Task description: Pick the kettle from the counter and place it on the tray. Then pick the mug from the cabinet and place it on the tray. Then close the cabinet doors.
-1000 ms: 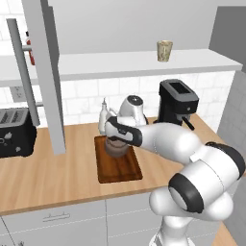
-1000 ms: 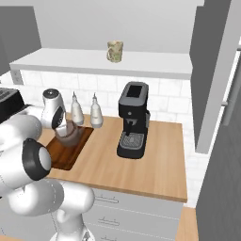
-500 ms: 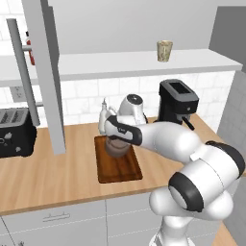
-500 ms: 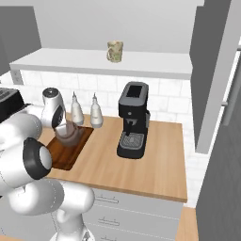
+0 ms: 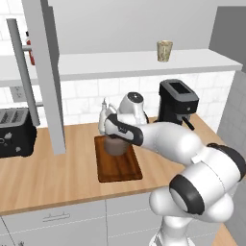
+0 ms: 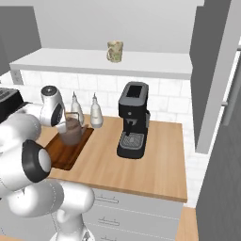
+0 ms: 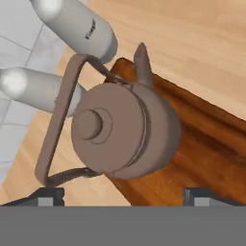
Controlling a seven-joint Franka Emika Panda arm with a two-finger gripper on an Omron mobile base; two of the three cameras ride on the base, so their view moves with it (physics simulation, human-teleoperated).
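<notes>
We are resting the kettle (image 7: 122,132) on the tray (image 5: 120,166), jaws spread apart. The mug (image 5: 164,50) and cabinet doors (image 5: 48,72) are waiting.

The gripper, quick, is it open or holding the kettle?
Gripper: open, fingertips spread wide, holding nothing; the kettle sits on the tray just ahead of them.
</notes>
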